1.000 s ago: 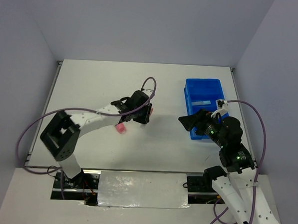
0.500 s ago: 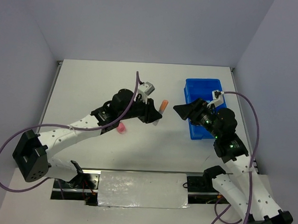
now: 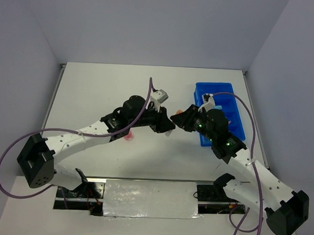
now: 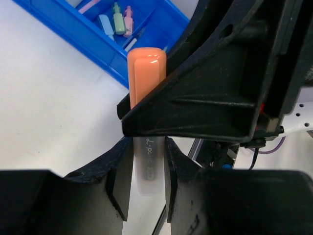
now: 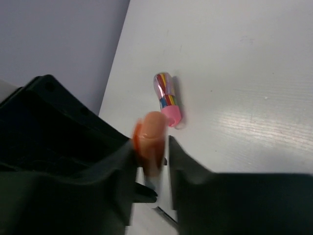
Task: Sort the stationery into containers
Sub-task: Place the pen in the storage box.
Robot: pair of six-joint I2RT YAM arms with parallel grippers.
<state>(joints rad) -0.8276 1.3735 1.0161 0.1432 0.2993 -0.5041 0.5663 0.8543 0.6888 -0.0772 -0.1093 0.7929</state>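
Observation:
An orange-capped marker (image 4: 146, 73) with a clear grey barrel is held in the air between the two arms. My left gripper (image 4: 145, 161) is shut on the barrel. My right gripper (image 5: 151, 147) has come in from the other side and is closed around the orange cap (image 5: 150, 134), blurred by motion. From above, the left gripper (image 3: 166, 124) and right gripper (image 3: 178, 118) meet nose to nose left of the blue tray (image 3: 200, 89), and the marker is partly hidden between them. A pink-capped marker with a rainbow barrel (image 5: 167, 95) lies on the table (image 3: 128, 136).
The blue tray's wall (image 4: 73, 29) shows beyond the orange cap, with blue, green (image 4: 117, 17) and pink stubby pieces in one compartment. Grey walls close the table on three sides. Purple cables loop over both arms.
The left arm swung right and lifted the orange marker from near the pink one toward the tray. The right arm reached left to meet it and its jaws narrowed around the cap.

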